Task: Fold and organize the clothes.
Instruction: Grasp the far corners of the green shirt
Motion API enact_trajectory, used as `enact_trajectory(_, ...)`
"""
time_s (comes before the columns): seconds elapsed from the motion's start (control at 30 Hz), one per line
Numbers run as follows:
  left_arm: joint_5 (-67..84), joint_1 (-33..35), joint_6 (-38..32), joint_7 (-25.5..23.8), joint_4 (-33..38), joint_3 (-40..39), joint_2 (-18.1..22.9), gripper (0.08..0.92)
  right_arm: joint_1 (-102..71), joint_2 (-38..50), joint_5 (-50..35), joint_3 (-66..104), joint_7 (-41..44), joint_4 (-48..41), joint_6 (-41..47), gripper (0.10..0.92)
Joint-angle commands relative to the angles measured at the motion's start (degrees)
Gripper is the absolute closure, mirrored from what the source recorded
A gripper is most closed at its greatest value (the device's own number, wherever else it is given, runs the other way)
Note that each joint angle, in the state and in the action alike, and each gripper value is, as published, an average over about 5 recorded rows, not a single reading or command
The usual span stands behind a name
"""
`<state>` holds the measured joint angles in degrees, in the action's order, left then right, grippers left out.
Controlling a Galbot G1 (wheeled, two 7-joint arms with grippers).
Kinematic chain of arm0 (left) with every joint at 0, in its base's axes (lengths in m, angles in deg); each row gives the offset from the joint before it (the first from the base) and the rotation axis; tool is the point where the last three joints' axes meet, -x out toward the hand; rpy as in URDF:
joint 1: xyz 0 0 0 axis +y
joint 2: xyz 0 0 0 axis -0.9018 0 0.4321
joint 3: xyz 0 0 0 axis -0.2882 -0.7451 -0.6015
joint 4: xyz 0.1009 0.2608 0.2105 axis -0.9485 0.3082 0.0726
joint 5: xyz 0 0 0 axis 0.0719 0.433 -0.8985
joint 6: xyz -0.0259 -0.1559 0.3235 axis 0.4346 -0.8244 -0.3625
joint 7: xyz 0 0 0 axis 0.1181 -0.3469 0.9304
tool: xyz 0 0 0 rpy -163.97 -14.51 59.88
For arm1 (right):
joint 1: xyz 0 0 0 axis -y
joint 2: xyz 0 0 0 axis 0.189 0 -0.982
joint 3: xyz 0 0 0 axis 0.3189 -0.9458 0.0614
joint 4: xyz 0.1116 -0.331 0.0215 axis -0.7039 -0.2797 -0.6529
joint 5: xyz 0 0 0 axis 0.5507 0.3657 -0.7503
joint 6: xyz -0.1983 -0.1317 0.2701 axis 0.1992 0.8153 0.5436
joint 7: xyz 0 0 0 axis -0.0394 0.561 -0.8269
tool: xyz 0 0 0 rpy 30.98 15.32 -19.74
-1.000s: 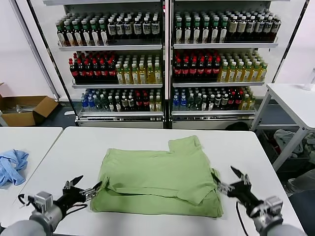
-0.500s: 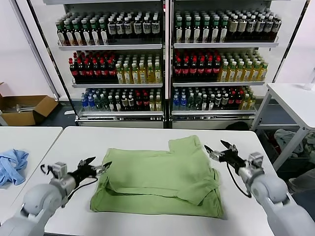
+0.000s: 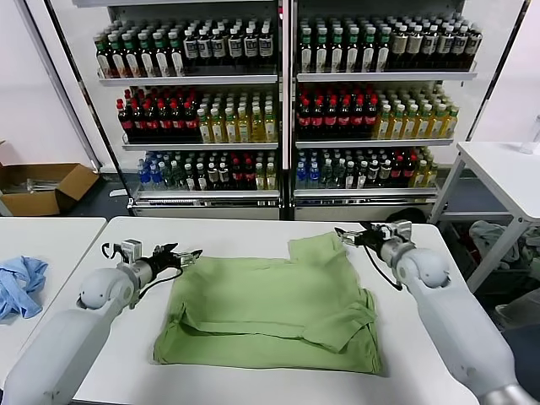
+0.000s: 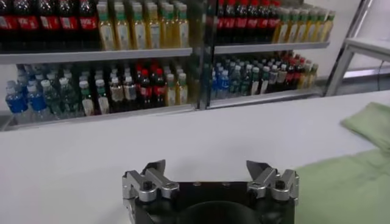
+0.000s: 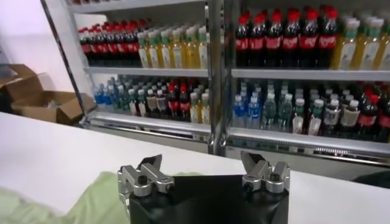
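Nearest us, the green shirt (image 3: 274,304) lies partly folded on the white table (image 3: 422,354), its near hem doubled into a thick band and one sleeve pointing toward the far right. We count only one green garment; if a second lies inside the folds, we cannot tell.

At the shirt's far left corner our left gripper (image 3: 187,256) hovers with its fingers spread and nothing between them. At the far right our right gripper (image 3: 348,237) stands likewise wide and empty, just beside the sleeve tip.

We judge the risk to be in the pinch. The fabric is soft and layered, so a jaw closing low could take two layers rather than one, or drag the near fold out of line. If one side catches and the other misses, the cloth would skew.

One blue cloth (image 3: 20,283) lies on the neighbouring table, far left. Beyond stand two bottle-filled coolers (image 3: 287,110), and one cardboard box (image 3: 46,187) sits on the floor.
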<state>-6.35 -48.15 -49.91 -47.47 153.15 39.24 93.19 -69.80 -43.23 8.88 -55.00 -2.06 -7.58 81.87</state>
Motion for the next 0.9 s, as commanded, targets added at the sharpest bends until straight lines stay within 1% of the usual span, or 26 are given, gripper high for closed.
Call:
enact_trajectory(0.03,-0.1,-4.2,0.1,-0.3,-7.7,-4.2,0.1,0.177,6.7,-3.9,0.9,-4.8,0.2,-9.3,1.2,0.203)
enact_trajectory(0.27,0.4,1.5,1.8,0.3,-1.4,-2.1,-0.3,0.177,6.5,-4.7,1.1,-5.6,-0.6,-10.6,1.5,0.203)
enact_trajectory(0.43,0.4,2.6,2.4,0.5,0.6,-2.0,-0.2,0.177,6.0,-5.0,1.3,-5.7,-1.0,-10.8,1.6,0.203)
enact_trajectory(0.6,0.4,3.0,2.5,0.6,1.4,-2.3,-0.2,0.177,4.7,-3.9,1.2,-5.6,-0.8,-9.1,2.0,0.205)
enact_trajectory(0.67,0.3,3.2,2.6,0.5,1.6,-2.4,-0.2,0.177,3.9,-3.4,1.0,-5.5,-0.8,-8.0,2.3,0.222)
enact_trajectory(0.77,0.2,3.4,2.8,0.4,1.7,-2.6,-0.2,0.183,2.6,-2.6,0.8,-5.3,-0.9,-6.2,2.7,0.287)
enact_trajectory(0.83,0.1,3.5,2.8,0.3,1.6,-2.6,-0.1,0.212,1.7,-2.2,0.6,-5.1,-1.0,-5.3,2.9,0.348)
enact_trajectory(0.9,0.1,3.3,2.8,0.2,1.4,-2.6,-0.2,0.267,1.1,-1.9,0.3,-4.9,-1.1,-4.4,3.2,0.400)
